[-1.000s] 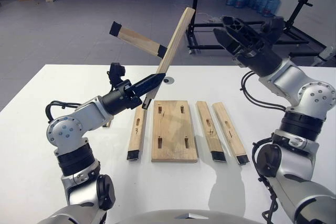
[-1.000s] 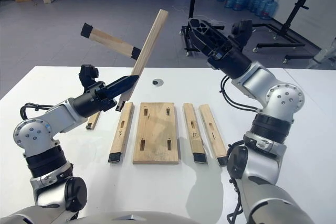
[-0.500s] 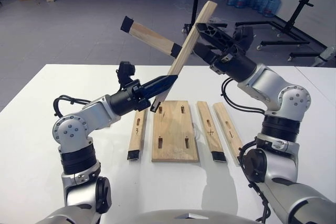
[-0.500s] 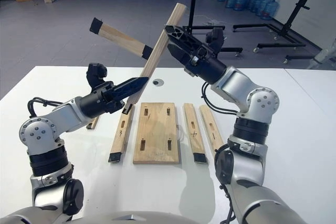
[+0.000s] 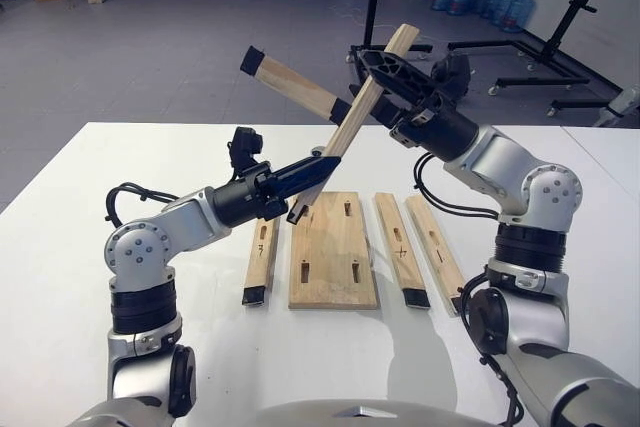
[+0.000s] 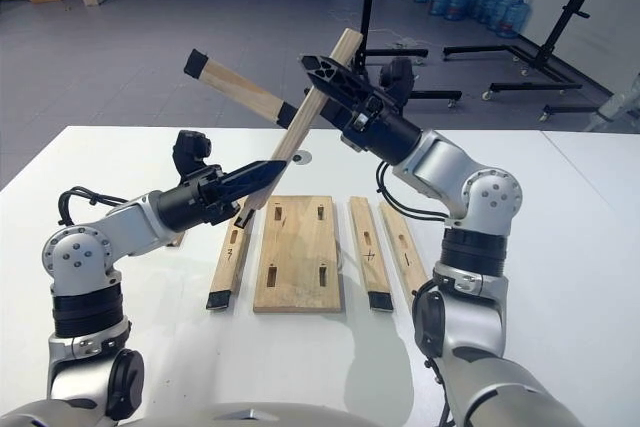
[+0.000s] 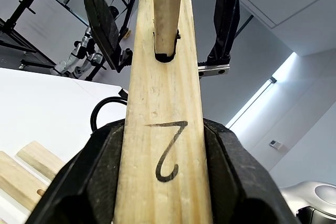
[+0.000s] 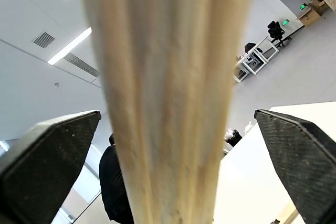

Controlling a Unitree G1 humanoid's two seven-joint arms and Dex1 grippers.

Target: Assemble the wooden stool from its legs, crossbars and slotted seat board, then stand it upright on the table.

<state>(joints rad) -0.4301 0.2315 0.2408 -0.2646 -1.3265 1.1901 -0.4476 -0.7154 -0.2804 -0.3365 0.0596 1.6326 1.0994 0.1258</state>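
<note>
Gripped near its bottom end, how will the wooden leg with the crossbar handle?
The long wooden leg looks stiff, unlikely to flex. Held low by the left gripper, it probably levers on the jaws. Its black-capped wooden crossbar juts sideways, so it may twist.

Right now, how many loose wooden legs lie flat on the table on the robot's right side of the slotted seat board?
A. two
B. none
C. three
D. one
A: the inner leg and the outer leg lie side by side, right of the seat board.
</note>
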